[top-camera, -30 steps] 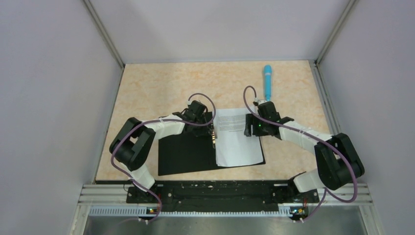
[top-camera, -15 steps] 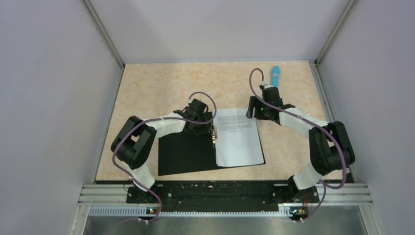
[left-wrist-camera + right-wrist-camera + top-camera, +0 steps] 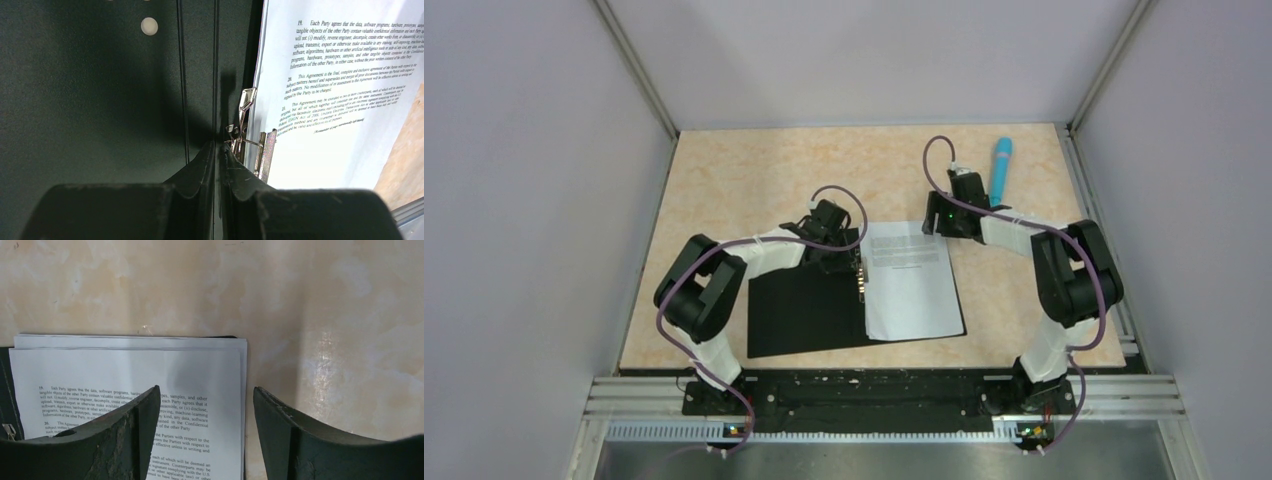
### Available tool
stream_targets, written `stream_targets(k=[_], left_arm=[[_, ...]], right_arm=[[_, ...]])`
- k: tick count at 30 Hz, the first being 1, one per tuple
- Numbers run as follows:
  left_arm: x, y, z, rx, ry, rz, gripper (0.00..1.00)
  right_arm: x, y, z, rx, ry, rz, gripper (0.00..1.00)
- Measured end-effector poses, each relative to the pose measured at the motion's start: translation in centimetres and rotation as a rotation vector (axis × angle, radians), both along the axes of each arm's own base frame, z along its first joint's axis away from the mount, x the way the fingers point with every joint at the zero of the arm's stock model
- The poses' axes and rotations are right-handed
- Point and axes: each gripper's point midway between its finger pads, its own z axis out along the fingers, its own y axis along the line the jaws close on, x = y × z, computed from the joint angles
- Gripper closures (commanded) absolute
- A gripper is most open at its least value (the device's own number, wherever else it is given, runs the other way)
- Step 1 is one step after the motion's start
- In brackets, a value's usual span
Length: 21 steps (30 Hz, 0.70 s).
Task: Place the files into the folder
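Pale grey walls [image 3: 534,200] are closing in a peach-marbled table [image 3: 744,180], and the two arms are reaching out over it from their bases at the near edge. Near the middle of the table the folder [image 3: 799,315] is lying open and flat, showing its black inside. The papers [image 3: 912,290] are lying on its right half as a slightly uneven white stack, printed side up. Their left edge is sitting against the metal clip [image 3: 861,280] that is running along the spine. The left gripper [image 3: 852,268] is hanging low over the spine at the far part of the folder. In the left wrist view its fingers [image 3: 200,165] are pressed together with only a thin slit showing between them. Their tips are sitting just beside the shiny clip [image 3: 250,140], and whether they are touching it cannot be told. The right gripper [image 3: 934,222] is hovering at the far right corner of the papers. In the right wrist view its fingers [image 3: 135,435] are standing wide apart and holding nothing, with the far edge of the stack and bare table showing between them. A blue pen [image 3: 1001,170] is lying on the far right part of the table, just beyond the right gripper and apart from both papers and folder. Purple cables [image 3: 834,195] are looping above both wrists.
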Motion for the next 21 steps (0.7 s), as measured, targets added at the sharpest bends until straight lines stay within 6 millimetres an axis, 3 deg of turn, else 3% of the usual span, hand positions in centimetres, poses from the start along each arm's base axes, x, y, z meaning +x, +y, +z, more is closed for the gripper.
stream_targets(k=[7,21], left_arm=[[0.14,-0.21,0.0,-0.007,0.001,-0.002,0.87],[0.33,-0.52,-0.04,-0.016,0.005,-0.007,0.87]], right_arm=[[0.94,0.63,0.11,0.025,-0.024,0.013,0.33],[0.98,0.85,0.16,0.039,-0.024,0.023,0.33]])
